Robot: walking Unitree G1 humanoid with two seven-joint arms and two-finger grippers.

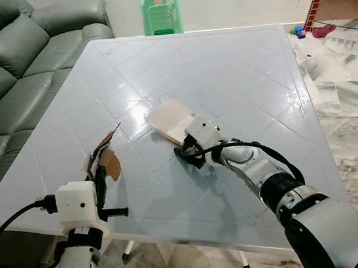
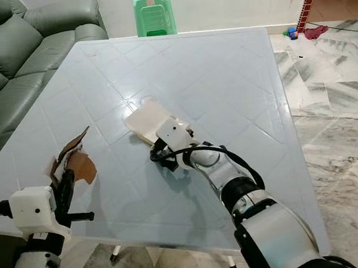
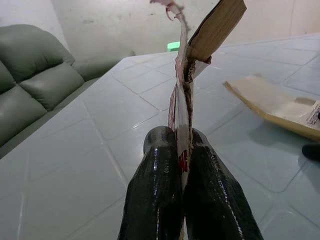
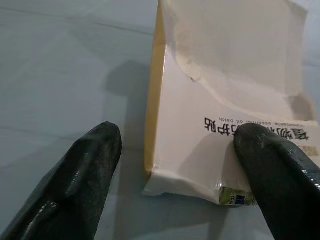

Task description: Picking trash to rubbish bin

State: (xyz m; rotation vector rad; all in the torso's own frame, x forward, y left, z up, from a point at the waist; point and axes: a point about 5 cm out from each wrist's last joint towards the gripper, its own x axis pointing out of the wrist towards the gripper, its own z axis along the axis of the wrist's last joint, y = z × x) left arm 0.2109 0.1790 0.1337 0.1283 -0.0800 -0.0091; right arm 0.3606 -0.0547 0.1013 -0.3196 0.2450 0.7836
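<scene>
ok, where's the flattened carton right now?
The flattened carton lies near the middle of the white table, right of the torn brown cardboard held by the left gripper; the open right gripper straddles its near corner.

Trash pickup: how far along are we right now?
Done: the left gripper is shut on the torn cardboard scrap. In hand: the right gripper, jaws open, straddles a corner of the flattened carton on the white table. Left: grasp the carton, then bin both.
</scene>
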